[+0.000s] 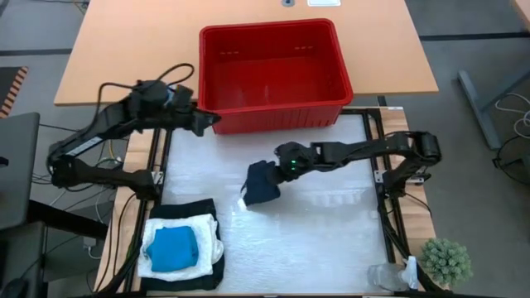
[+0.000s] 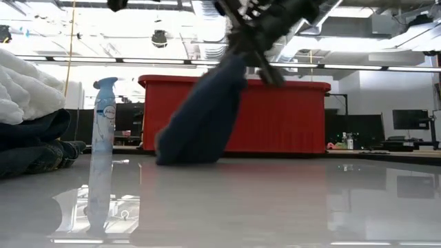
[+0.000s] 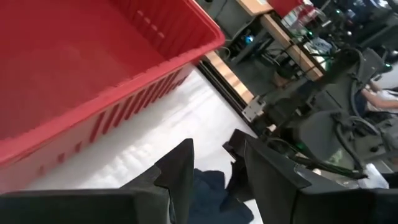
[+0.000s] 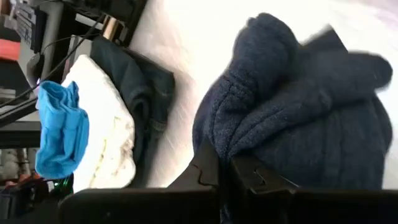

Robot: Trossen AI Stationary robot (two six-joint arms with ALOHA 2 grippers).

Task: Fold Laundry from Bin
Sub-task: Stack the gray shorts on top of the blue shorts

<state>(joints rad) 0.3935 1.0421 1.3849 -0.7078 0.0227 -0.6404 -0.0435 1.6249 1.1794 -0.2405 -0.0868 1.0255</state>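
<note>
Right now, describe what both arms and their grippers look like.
Both arms are black, jointed and slim, with loose black cables looping off the left arm. The right arm shows a small green light near its wrist. The left gripper and right gripper have flat, angular black fingers.

The dark garment shows motion-blurred in the low view, hiding part of the bin.

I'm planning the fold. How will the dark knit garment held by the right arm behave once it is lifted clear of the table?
Probably floppy: the dark knit garment hangs from the right gripper and its lower end slumps on the table. It looks thick and ribbed, so likely heavy for cloth. The shut jaws pinch one bunched edge, so it may swing.
</note>
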